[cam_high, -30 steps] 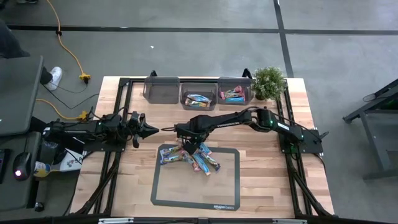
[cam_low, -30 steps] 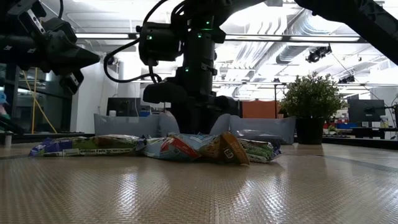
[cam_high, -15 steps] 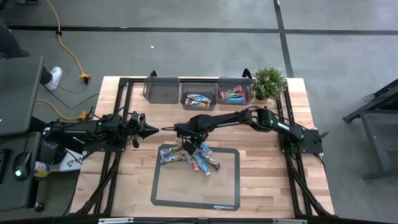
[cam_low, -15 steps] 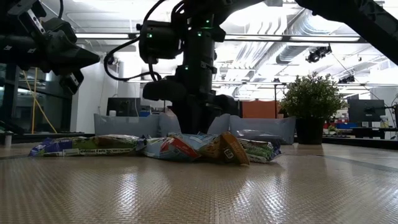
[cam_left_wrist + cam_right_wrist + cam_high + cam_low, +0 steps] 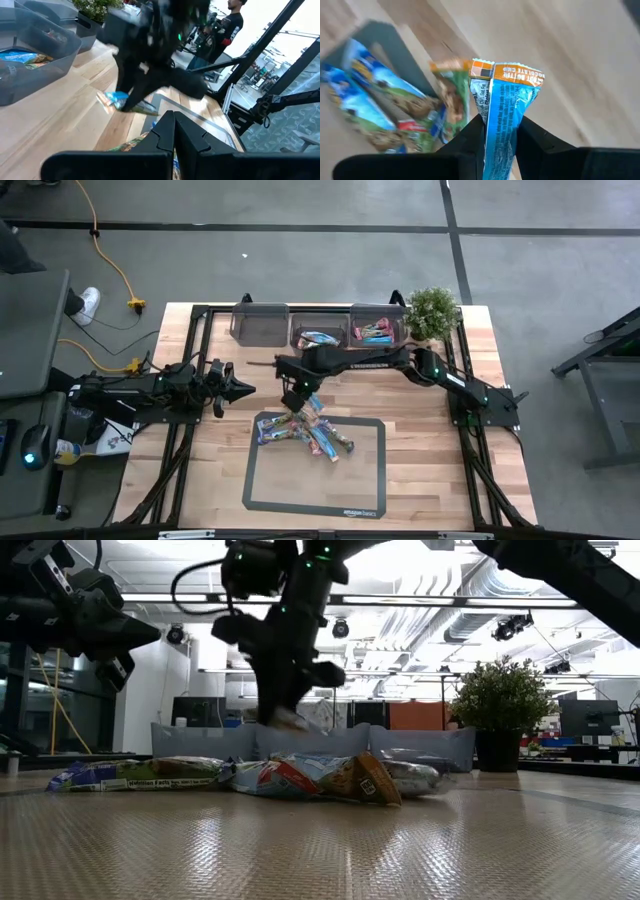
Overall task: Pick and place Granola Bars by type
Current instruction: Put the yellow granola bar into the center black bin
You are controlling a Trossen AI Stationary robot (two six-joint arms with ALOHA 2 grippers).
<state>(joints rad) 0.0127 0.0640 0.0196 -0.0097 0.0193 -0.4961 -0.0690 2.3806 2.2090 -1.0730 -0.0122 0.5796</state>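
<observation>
Right gripper (image 5: pixel 297 392) has come up off the pile since a second ago, when it was down among the bars; it now hangs above the table between the pile and the bins, fingers pinched on a blue-wrapped bar (image 5: pixel 506 107) that stands up between them. Pick looks done, so the next leg is probably the carry to a bin. Remaining granola bars (image 5: pixel 305 432) lie heaped on the grey-outlined mat (image 5: pixel 365 485), some overlapping. Three clear bins at the table's far edge: left bin (image 5: pixel 259 323) looks empty, middle bin (image 5: pixel 320 340) and right bin (image 5: pixel 377 332) each hold bars. Which bin matches this wrapper I can't tell. Potted plant (image 5: pixel 432 311) stands just beside the right bin, off the likely path. Left gripper (image 5: pixel 243 388) waits fully closed, empty, at the left side, near the lifted bar.
</observation>
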